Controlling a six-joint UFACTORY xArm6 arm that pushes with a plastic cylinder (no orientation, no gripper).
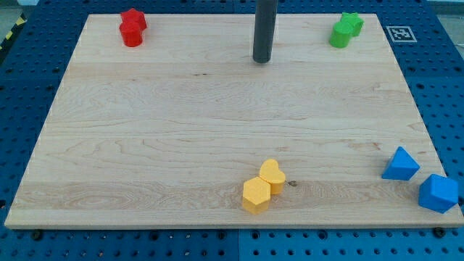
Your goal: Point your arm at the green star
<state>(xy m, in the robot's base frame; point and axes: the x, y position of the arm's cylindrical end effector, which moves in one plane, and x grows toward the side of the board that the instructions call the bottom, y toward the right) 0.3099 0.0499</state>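
Note:
The green star (352, 23) sits at the view's top right of the wooden board (145, 145), touching a green cylinder (339, 35) just to its lower left. My tip (262, 60) rests on the board near the view's top centre, well to the left of the green pair. The dark rod rises straight up out of the frame.
A red star (134, 18) and a red cylinder (131, 34) sit together at the top left. A yellow heart (272, 174) and a yellow hexagon (256, 194) touch near the bottom centre. Two blue blocks (400, 164) (437, 192) lie at the bottom right edge.

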